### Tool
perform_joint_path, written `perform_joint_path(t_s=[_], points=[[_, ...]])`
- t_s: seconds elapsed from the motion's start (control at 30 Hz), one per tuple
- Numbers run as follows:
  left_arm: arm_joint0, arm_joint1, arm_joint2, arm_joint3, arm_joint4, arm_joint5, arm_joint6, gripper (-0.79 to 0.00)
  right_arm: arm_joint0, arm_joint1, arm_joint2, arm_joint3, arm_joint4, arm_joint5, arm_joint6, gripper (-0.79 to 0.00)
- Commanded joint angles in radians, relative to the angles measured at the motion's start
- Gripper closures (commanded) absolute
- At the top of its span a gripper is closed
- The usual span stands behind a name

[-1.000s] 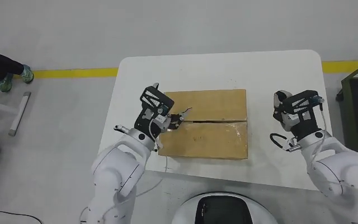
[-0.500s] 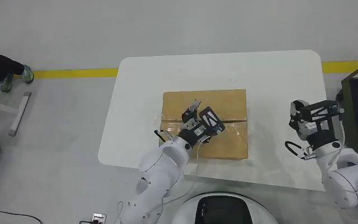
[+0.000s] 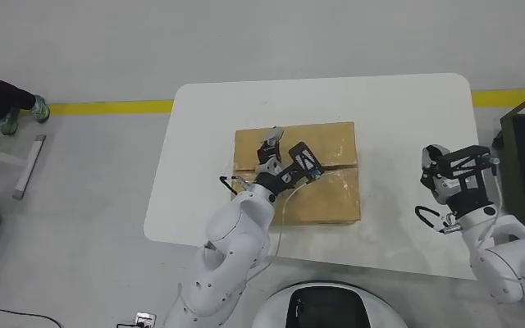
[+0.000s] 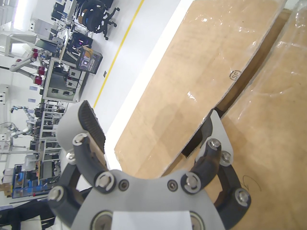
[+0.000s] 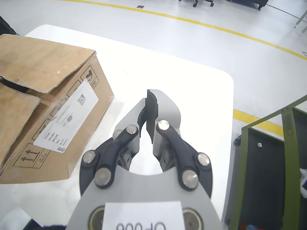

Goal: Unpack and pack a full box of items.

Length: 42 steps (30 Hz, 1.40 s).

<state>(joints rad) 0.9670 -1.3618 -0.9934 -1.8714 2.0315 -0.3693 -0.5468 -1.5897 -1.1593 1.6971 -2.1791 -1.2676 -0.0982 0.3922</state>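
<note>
White table bears box, long axis crosswise; left end effector spread, right end effector closed.

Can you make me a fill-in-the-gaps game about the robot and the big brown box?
The left gripper has one finger tucked under the edge of the box's ____.
The right gripper is ____ and holds nothing.
The box stands on a ____ table.
Missing words: flap, shut, white.
</note>
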Motion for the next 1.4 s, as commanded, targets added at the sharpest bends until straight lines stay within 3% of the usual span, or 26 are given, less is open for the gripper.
perform_joint_path(t_s=[0.0, 0.2, 0.33, 0.63, 0.97, 1.37], points=[[-0.003, -0.001, -0.002, 0.001, 0.004, -0.01, 0.003, -0.785, 0.007, 0.005, 0.006, -0.015, -0.043, -0.061, 0.004, -0.77], [0.002, 0.001, 0.004, 0.001, 0.013, -0.098, -0.011, -0.785, 0.089, 0.024, 0.111, -0.137, -0.149, -0.223, -0.031, -0.785], [-0.007, -0.003, 0.016, 0.019, 0.017, -0.106, -0.006, -0.785, 0.16, 0.038, 0.185, -0.136, -0.162, -0.325, 0.04, -0.785], [-0.061, -0.014, 0.032, 0.081, 0.082, -0.062, 0.02, -0.785, 0.16, 0.038, 0.185, -0.136, -0.162, -0.325, 0.04, -0.785], [-0.095, -0.017, 0.015, 0.079, 0.109, -0.091, 0.066, -0.785, 0.16, 0.038, 0.185, -0.136, -0.162, -0.325, 0.04, -0.785], [-0.237, -0.04, 0.021, 0.142, 0.115, -0.067, 0.113, -0.785, 0.16, 0.038, 0.185, -0.136, -0.162, -0.325, 0.04, -0.785]])
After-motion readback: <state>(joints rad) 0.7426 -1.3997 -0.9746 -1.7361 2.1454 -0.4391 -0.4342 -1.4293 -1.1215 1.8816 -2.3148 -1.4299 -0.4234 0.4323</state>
